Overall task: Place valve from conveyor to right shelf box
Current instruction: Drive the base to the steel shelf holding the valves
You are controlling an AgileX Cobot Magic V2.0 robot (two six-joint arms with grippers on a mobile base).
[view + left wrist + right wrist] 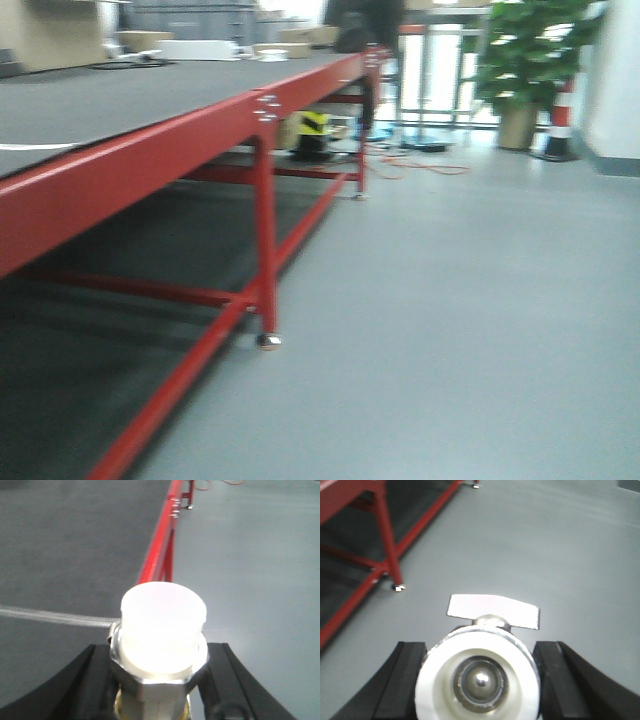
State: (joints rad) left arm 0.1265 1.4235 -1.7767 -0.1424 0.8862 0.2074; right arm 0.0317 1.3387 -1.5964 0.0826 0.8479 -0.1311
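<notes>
The left gripper and the right one were both out of sight in the front view. It showed only the conveyor (120,100), its dark grey belt running far along the left on a red frame (262,200). Open grey floor (450,300) lay to the right, with a potted plant (525,60) and a striped traffic cone (560,120) at the far end. The right shelf and its box did not appear there.

In the left wrist view, the left gripper (157,700) was clamped on a white-capped valve (163,625). Its black fingers (75,685) flanked the silvery hex body. The valve's long axis ran between the fingers, across their closing line, with the pale cap towards the camera. It hung over the belt's right edge, where a thin white line (50,616) crossed the belt on the left.

In the right wrist view, the right gripper (480,702) gripped a lever valve (478,680) the same way, its bore facing the camera and its flat lever (492,611) pointing far. That valve was held above bare floor, with the red frame off to the left.

So each arm already carried its own valve. The right one was clear of the conveyor and looked better placed for a box on the right. Which way that box lay could not be told, as it was in none of the views.
</notes>
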